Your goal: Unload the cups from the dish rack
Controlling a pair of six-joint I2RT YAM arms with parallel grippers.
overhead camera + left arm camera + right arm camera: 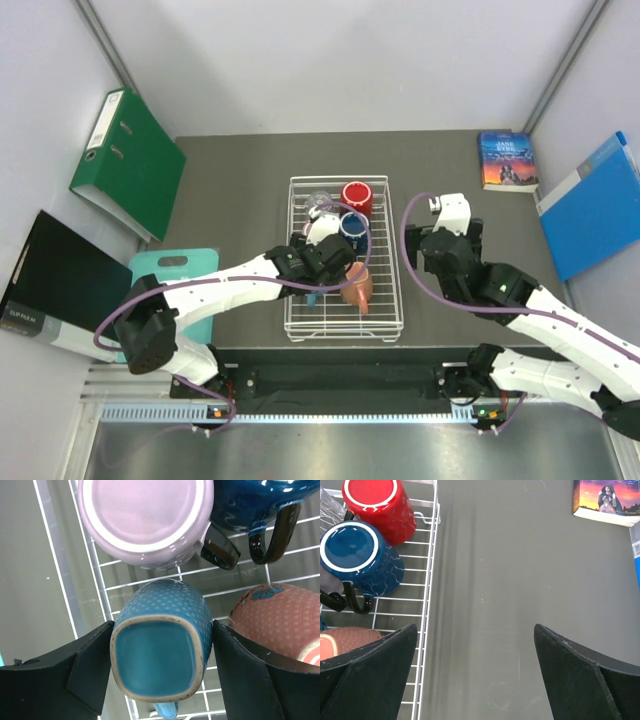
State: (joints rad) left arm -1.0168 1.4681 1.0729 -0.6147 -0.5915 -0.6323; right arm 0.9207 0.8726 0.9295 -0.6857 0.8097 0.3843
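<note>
The white wire dish rack [392, 318] stands mid-table with cups in it, bottoms up or on their sides. At its far end are a red mug [357, 197], a dark blue mug [353, 227], a clear glass tumbler [320, 200] and a mauve-pink mug [322, 225]. Nearer lies a salmon-orange mug [356, 287]. My left gripper [163, 630] is inside the rack, both fingers pressed against the sides of the light blue dotted mug [160, 655]. The mug's base faces the wrist camera. Open and holding nothing, my right gripper [475, 675] hovers over bare table just right of the rack.
A green binder [130, 165], a black folder [60, 280] and a teal cutting board [175, 275] lie to the left. A paperback book [507, 160] and a blue folder [595, 205] lie at the far right. Grey walls enclose the table.
</note>
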